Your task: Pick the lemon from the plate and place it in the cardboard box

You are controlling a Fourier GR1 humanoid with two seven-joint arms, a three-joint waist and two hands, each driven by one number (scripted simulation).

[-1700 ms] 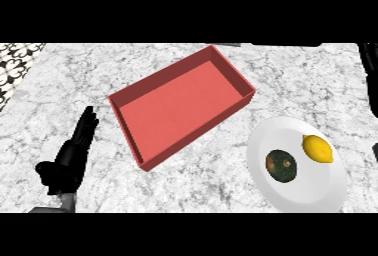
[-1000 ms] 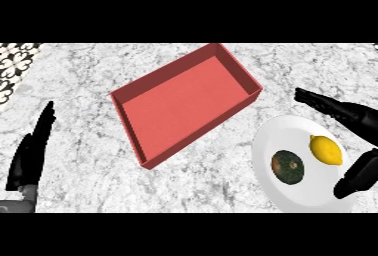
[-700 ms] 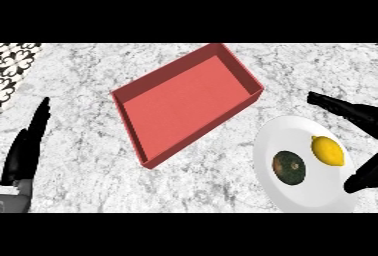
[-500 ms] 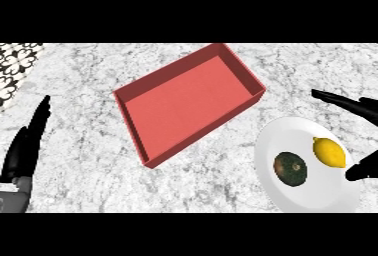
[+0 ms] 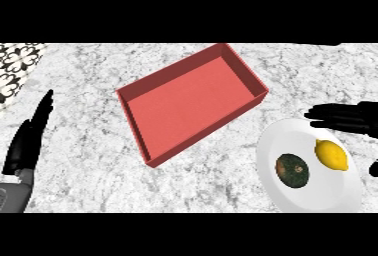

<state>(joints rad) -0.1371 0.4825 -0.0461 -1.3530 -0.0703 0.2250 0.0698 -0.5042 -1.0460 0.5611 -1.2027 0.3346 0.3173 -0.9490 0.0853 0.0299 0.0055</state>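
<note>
Right hand [image 5: 345, 119] reached in from the 3 o'clock edge of the head view, its black fingers [image 5: 325, 114] held out straight and close together, pointing toward 9 o'clock. They hovered at the 1 o'clock rim of the white plate [image 5: 310, 200], and nothing lay between the fingers. A dark tip, perhaps the thumb, showed at the edge lower down, at about 4 o'clock. The lemon [image 5: 331, 154] sat on the plate, just at 6 o'clock from the fingers, apart from them. A dark green and brown fruit [image 5: 292, 170] rested beside the lemon at its 8 o'clock, also on the plate.

At 10 o'clock from the plate lay the red box [image 5: 193, 101], a shallow open tray set at an angle on the grey marble counter [image 5: 88, 150], with nothing inside. Its nearest corner stood close to the plate's rim without touching.

The left hand [image 5: 28, 141] rested at the 9 o'clock edge, fingers straight and pressed together, pointing up toward 12 o'clock, well apart from the box. A black and white patterned surface [image 5: 18, 65] showed at the 10 o'clock corner.
</note>
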